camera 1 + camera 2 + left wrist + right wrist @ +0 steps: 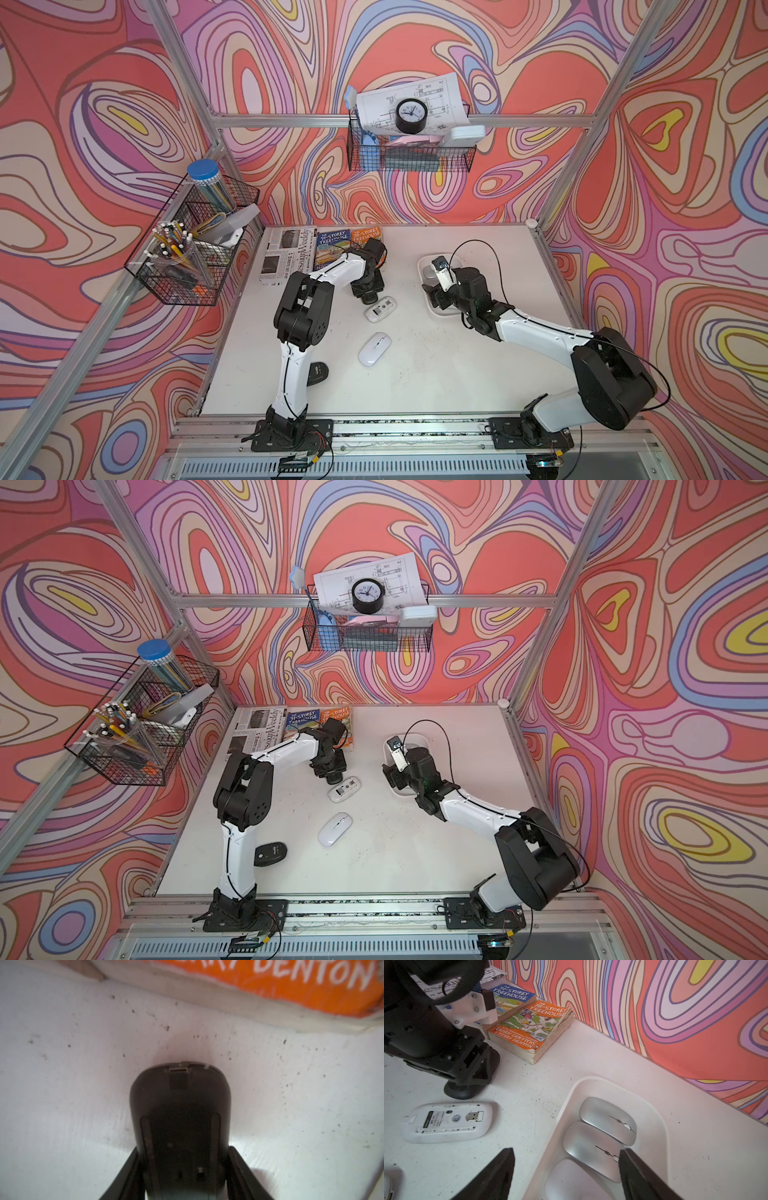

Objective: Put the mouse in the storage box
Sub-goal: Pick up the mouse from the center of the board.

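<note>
Left gripper (184, 1169) tight around black mouse (180, 1101)

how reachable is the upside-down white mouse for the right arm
Probably yes: the right claw is open over the storage box, and the upside-down white mouse lies on bare table nearby. The left claw, shut on a black mouse, sits close and may crowd it.

Three mice (608, 1120) in storage box (602, 1080) — books (529, 1028) leftward.
</note>
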